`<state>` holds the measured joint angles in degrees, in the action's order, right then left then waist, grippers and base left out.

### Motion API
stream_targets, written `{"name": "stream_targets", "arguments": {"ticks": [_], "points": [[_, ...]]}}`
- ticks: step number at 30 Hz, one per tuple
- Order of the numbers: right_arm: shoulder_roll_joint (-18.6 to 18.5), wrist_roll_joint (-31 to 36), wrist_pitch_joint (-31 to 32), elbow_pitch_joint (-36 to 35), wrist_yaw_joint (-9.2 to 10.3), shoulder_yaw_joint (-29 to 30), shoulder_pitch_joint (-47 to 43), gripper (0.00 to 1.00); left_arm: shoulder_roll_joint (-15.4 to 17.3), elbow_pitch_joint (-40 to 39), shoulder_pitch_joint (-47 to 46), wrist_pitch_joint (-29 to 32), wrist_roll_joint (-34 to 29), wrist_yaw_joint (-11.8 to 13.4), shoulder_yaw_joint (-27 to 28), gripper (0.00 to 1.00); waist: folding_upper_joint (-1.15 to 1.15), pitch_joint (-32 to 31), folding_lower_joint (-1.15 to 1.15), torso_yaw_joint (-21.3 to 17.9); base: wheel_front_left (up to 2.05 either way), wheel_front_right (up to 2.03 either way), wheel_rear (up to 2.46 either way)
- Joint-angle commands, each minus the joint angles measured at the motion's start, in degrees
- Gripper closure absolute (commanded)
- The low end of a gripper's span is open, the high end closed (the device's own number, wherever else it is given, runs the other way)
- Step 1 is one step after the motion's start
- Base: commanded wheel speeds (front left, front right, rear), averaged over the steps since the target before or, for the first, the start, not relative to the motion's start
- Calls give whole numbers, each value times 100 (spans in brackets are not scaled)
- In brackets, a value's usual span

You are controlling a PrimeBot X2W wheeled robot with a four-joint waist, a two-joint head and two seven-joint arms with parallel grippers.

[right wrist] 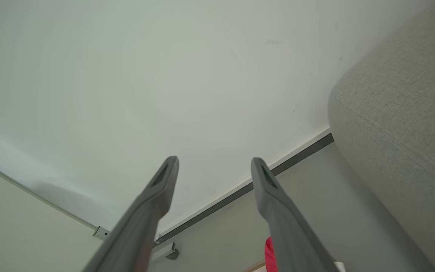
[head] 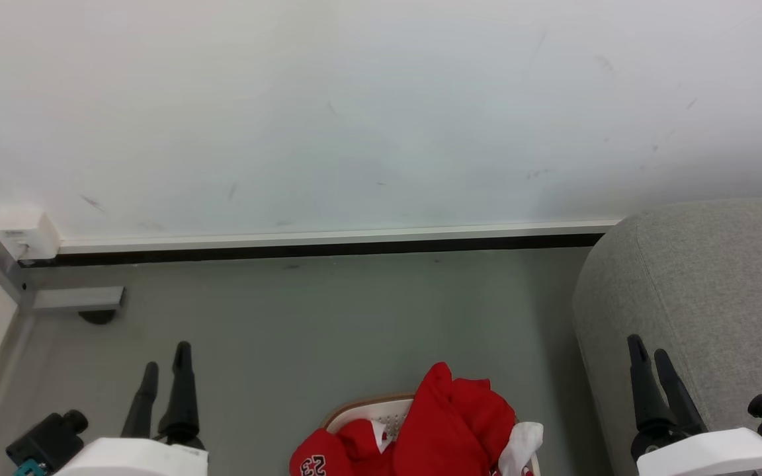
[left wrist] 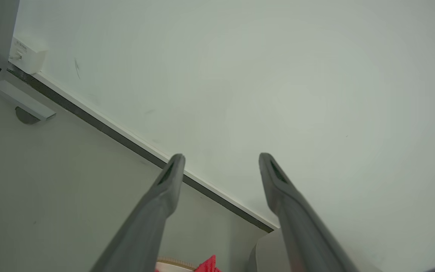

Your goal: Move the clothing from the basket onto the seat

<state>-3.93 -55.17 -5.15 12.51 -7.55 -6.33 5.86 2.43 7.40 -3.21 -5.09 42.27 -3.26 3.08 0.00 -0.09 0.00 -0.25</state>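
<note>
1. The clothing is a red heap piled in the basket, rising above its brown rim at the bottom middle of the head view. A white bit flops over the right side.
2. Room-wise, there's bare grey floor from the basket's far side all the way to the skirting and wall. The seat stands to the basket's right, rounded corner nearest, with a strip of floor between them.
3. The left claw hangs over the floor left of the basket, fingers spread, nothing in it. The right claw is in front of the seat's edge, fingers also apart and empty.
4. What shows in the basket is red stuff with white trim, one piece marked 23 at the lower left of the pile.
5. The basket's near part is cut off by the bottom edge, so I can't tell how many pieces are in there. The seat runs off the right edge too.
6. In the far left corner, a metal frame foot and a small white box sit against the wall.
</note>
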Motion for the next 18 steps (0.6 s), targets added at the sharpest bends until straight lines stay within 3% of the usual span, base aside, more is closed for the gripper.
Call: {"name": "stream_targets", "arguments": {"ticks": [1, 18], "points": [[-79, 385, -65, -11, 5, -69, 174, 0, 84, -79, -5, -76, -345, 70, -45, 0, 0, -1, 0, 3, 0, 0, 0], [-62, 1707, -326, 315, 6, -317, 241, 0, 148, 30, 57, -329, -1365, 214, -261, 0, 0, -33, 0, -6, 0, 0, 0]]}}
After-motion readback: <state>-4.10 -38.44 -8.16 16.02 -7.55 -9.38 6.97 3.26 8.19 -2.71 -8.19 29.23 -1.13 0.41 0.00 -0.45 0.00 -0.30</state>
